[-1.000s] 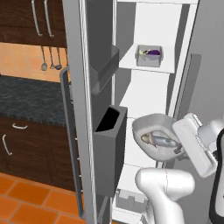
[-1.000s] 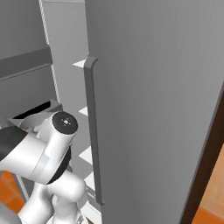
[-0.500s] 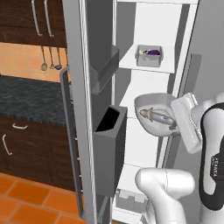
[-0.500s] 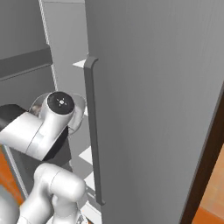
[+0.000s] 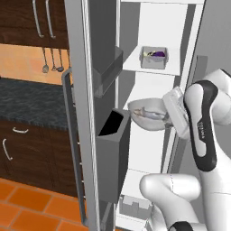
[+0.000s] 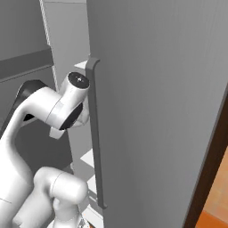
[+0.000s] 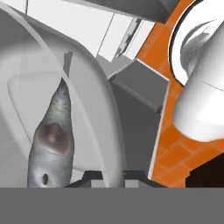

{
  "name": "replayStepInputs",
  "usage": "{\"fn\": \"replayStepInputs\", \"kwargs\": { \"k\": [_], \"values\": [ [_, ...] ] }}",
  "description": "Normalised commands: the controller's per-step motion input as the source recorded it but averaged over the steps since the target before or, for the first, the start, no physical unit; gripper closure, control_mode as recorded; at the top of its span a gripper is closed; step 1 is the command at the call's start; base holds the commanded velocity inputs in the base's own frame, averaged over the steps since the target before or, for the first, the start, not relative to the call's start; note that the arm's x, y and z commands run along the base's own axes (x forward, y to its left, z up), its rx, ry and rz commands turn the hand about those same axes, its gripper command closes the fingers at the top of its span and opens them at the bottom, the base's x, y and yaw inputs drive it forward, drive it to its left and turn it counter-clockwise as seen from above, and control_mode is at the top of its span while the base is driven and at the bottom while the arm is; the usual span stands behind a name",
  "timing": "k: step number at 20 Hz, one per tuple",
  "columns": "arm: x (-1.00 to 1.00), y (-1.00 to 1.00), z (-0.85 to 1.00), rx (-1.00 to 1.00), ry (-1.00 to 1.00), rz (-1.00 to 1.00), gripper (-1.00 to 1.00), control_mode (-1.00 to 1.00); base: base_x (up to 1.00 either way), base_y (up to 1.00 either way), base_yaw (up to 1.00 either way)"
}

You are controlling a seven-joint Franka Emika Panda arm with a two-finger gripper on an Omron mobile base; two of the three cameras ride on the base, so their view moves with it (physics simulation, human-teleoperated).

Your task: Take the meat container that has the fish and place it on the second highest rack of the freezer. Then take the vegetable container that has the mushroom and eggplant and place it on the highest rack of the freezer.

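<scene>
From the left base view, the arm has swung further up and in over the last second, so the white meat container (image 5: pixel 146 118) with the fish (image 5: pixel 150 114) now sits higher and deeper in the freezer (image 5: pixel 158 90), level with the gap under the shelf holding the grey tub of eggplant and mushroom (image 5: pixel 154 57). I'd judge the fish step is close to its set-down, though which rack the bowl is aimed at I can't tell for sure. The dark door bin (image 5: pixel 113 149) stands just beside the bowl's near rim and looks like the thing to clip. From the right base view, the closed grey fridge door (image 6: pixel 156 111) and its long handle (image 6: pixel 95 133) crowd the arm's wrist. In the hand view, the gripper (image 7: pixel 111 177) is clenched on the container's rim, the fish lying along the bowl's floor, orange floor tiles (image 7: pixel 168 94) below.
</scene>
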Motion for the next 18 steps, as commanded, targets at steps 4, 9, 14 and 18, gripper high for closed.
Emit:
{"fn": "replayStepInputs", "kwargs": {
  "k": [4,9,14,18],
  "values": [
    [0.57,0.11,-0.26,-0.02,0.01,-0.08,1.00,-1.00,0.00,0.00,0.00],
    [0.33,-0.06,-0.22,0.00,-0.03,-0.23,1.00,-1.00,0.00,0.00,0.00],
    [0.38,0.00,0.00,0.00,-0.06,-0.26,1.00,-1.00,0.00,0.00,0.00],
    [-0.31,-0.01,-0.16,0.00,-0.01,-0.34,1.00,-1.00,0.00,0.00,0.00]
  ]
}}
